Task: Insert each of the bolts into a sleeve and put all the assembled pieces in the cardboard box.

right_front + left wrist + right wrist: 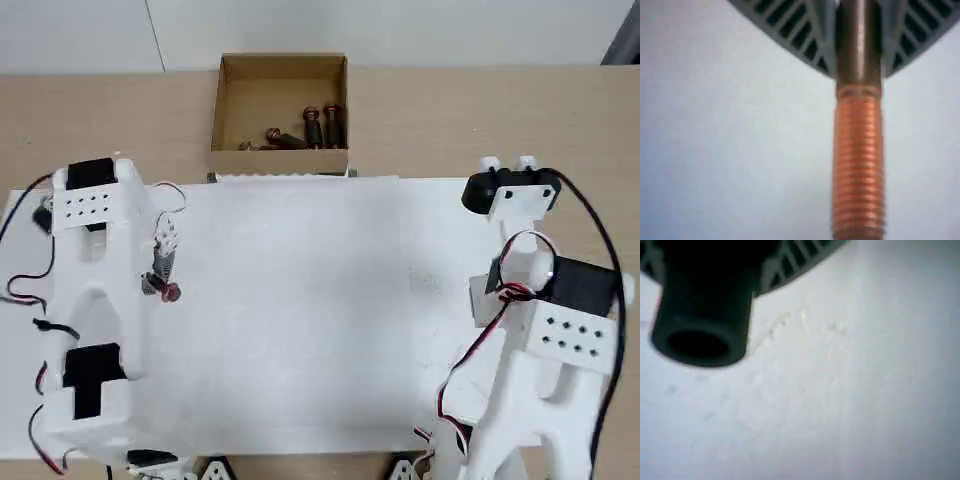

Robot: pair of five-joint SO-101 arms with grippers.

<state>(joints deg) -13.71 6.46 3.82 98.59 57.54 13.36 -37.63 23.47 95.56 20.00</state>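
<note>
Cardboard box beyond white mat, assembled pieces inside.

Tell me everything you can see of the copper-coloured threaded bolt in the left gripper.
The copper-coloured threaded metal bolt has a smooth, darker brown shank that runs into bright, evenly ridged threads. The left gripper is shut on the smooth part, its grey ribbed fingers pressing both sides. The threaded end sticks out free over the white sheet.
</note>
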